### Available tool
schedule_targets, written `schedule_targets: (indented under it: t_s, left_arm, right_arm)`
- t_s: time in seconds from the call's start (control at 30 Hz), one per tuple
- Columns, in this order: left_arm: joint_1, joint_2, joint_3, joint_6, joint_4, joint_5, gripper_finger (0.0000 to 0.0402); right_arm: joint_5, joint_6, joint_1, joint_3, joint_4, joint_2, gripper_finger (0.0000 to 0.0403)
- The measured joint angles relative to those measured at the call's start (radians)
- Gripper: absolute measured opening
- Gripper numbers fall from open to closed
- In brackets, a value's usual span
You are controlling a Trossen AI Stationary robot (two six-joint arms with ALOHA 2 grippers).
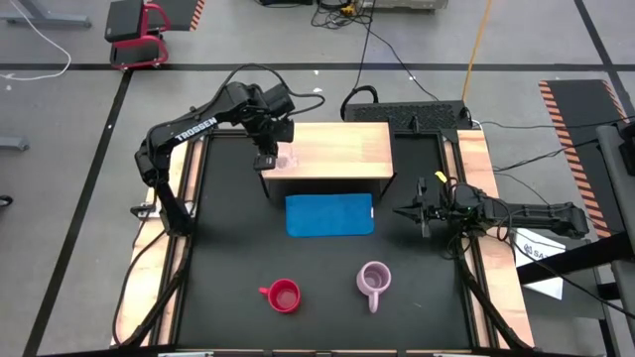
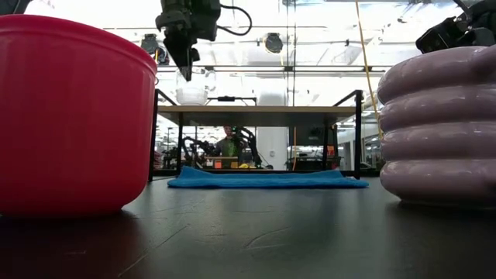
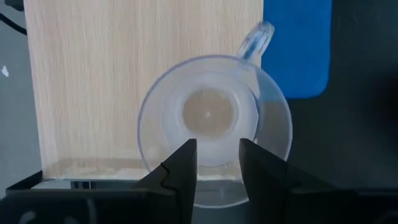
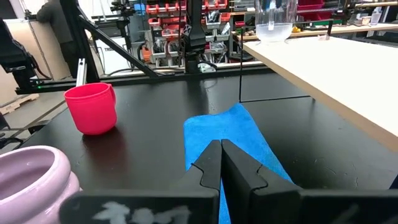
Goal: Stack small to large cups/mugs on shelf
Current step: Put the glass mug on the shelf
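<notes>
From above, the left gripper (image 1: 269,159) hangs over the clear glass cup (image 1: 289,159) on the wooden shelf (image 1: 342,149), at its left front corner. The red mug (image 1: 284,296) and lilac mug (image 1: 374,280) sit on the black table (image 1: 228,248). Low down, the blue mat (image 2: 267,180) lies in front of the shelf, workshop racks beyond. From the left wrist, jaws apart, straddling the cup's rim. From the right wrist, the right gripper (image 4: 220,163) is pressed together over the mat.

Bright overhead light whitens the low view's background; near mugs blur.
</notes>
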Motion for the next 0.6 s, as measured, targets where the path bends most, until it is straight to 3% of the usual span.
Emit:
schedule_targets:
  t_s: [0.6]
  left_arm:
    - [0.002,0.000,0.006,0.038,0.028,-0.045,0.0120]
  right_arm:
    - [0.000,0.000,0.000,0.000,-0.001,0.000,0.0000]
